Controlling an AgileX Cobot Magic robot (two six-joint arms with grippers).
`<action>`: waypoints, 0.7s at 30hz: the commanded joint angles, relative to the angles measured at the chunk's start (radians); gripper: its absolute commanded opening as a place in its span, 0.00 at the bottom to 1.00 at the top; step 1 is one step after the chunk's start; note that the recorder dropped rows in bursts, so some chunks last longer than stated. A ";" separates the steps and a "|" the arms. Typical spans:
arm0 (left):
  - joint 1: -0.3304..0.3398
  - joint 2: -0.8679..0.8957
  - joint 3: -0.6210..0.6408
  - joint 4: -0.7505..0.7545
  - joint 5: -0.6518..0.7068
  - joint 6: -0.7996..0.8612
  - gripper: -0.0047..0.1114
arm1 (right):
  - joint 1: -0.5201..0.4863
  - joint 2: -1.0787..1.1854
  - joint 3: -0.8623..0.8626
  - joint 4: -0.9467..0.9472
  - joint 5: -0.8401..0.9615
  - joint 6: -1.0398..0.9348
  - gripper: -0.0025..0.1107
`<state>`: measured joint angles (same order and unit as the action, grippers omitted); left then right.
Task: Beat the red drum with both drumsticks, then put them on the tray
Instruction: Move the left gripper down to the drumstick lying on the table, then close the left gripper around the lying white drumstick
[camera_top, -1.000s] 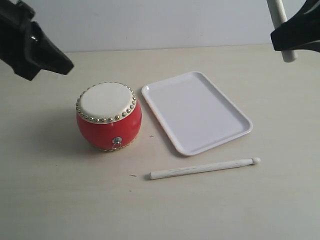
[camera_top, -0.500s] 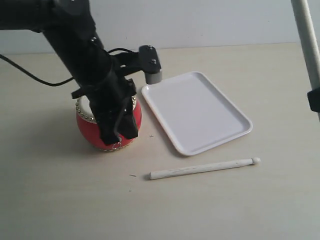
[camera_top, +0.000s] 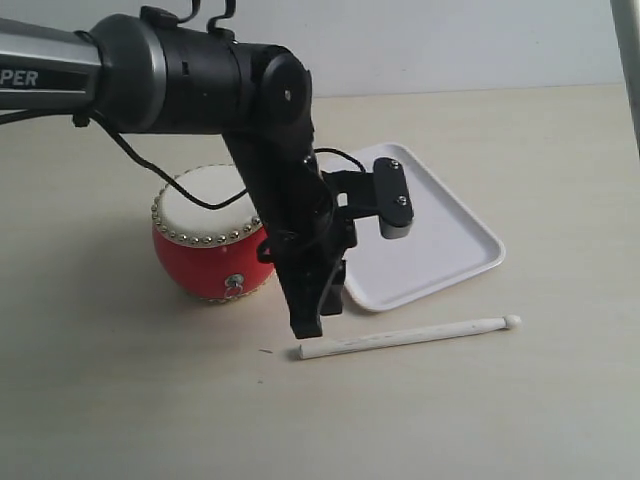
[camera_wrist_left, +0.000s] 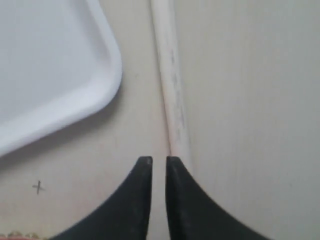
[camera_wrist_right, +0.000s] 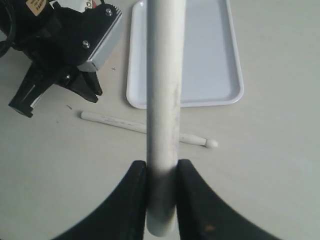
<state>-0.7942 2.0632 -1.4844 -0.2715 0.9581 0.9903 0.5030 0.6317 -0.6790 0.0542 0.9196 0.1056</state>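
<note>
The red drum (camera_top: 205, 265) stands left of the white tray (camera_top: 450, 225). One drumstick (camera_top: 410, 336) lies on the table in front of the tray, bead tip to the right. My left gripper (camera_top: 310, 325) points down at that stick's butt end. Its jaws (camera_wrist_left: 159, 161) are open by a narrow gap with nothing between them. The stick (camera_wrist_left: 172, 90) starts just past one fingertip, beside the tray's corner (camera_wrist_left: 45, 75). My right gripper (camera_wrist_right: 161, 167) is shut on the other drumstick (camera_wrist_right: 164, 75), held high over the table. Only a piece of that stick (camera_top: 628, 60) shows in the exterior view.
The black left arm (camera_top: 270, 150) reaches over the drum's right side and hides the tray's left edge. Its wrist camera (camera_top: 392, 200) hangs over the tray. Bare table lies in front of and to the right of the lying stick.
The left arm has swung from over the drum, rightward and forward, down to the lying stick's butt end. Its jaws have parted slightly. The right gripper still holds its stick at the right edge.
</note>
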 joint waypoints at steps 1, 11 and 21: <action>-0.028 0.009 -0.007 -0.014 -0.056 -0.011 0.33 | -0.006 -0.006 0.004 -0.011 -0.011 -0.026 0.02; -0.028 0.069 -0.007 -0.061 -0.063 -0.057 0.40 | -0.006 -0.006 0.004 -0.011 -0.013 -0.034 0.02; -0.032 0.078 -0.007 -0.062 -0.065 -0.057 0.48 | -0.006 -0.006 0.004 -0.011 -0.026 -0.042 0.02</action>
<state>-0.8205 2.1462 -1.4867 -0.3183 0.8990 0.9417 0.5030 0.6317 -0.6790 0.0542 0.9155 0.0727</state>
